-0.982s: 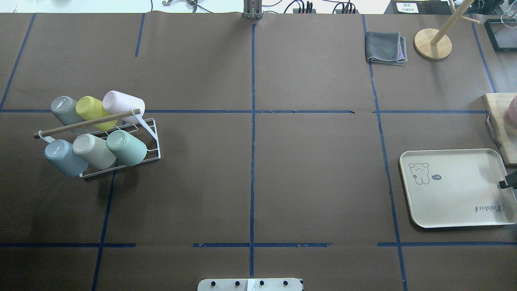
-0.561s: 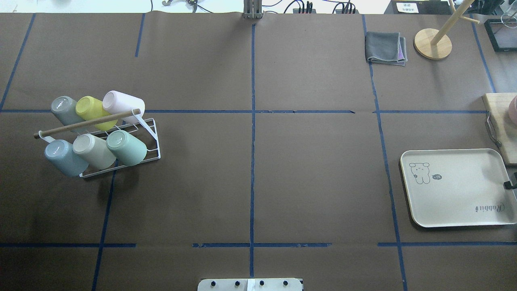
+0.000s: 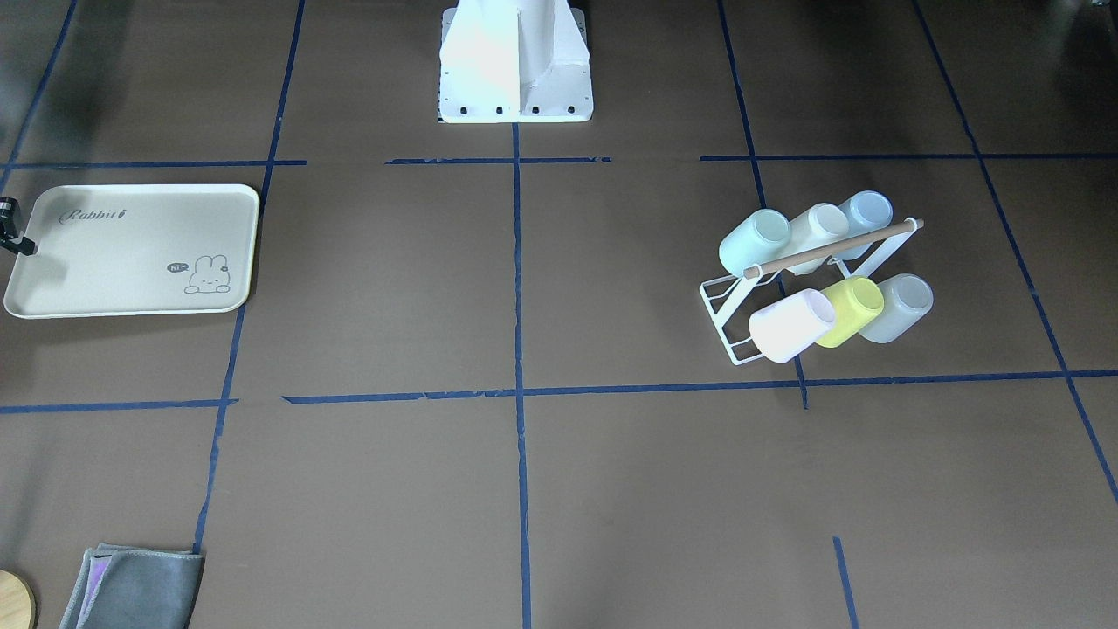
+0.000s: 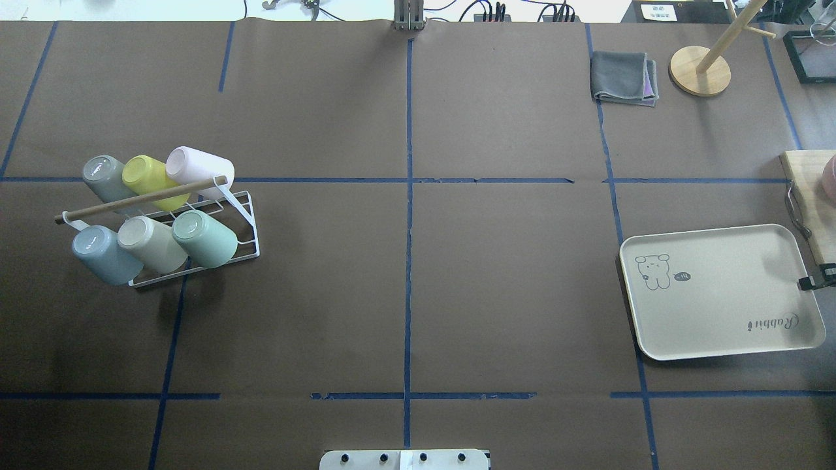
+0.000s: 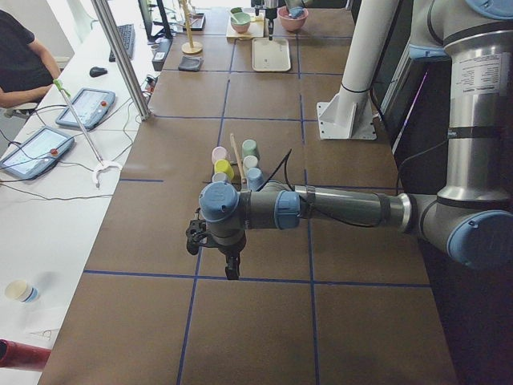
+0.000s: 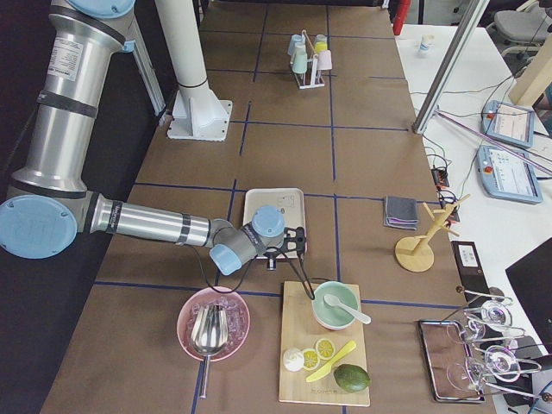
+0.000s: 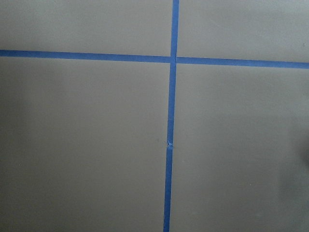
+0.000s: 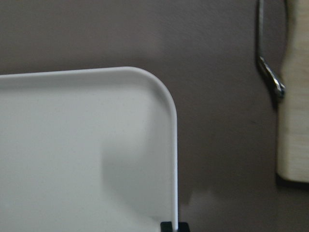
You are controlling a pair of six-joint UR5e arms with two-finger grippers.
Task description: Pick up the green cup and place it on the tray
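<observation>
**While the small mint-green plastic cup (image 4: pixel 205 239) lies on its rack, the right gripper (image 4: pixel 812 281) pinches the cream rectangular tray (image 4: pixel 718 313)**

Where the overhead frame ends at right centre, the right gripper's black fingertips (image 8: pixel 165 227) are narrowed onto the tray's raised rim. The right wrist view shows one on either side of it at its bottom edge. The tray has rounded corners, a bunny drawing and "Rabbit" script. It is held slightly askew just above the brown paper-covered table (image 4: pixel 509 274) at the right of the overhead frame, near a pale wooden board (image 4: pixel 810 209). The green cup is well apart from it, at the left of that frame. It leans tilted, base up, at the right end of the lower row on a white wire rack (image 4: pixel 255 235) with a wooden bar, just beside a beige cup (image 4: pixel 153 245). The left gripper (image 5: pixel 232 271) hangs over the table in the left-side view, and I cannot tell how its jaws stand.
</observation>
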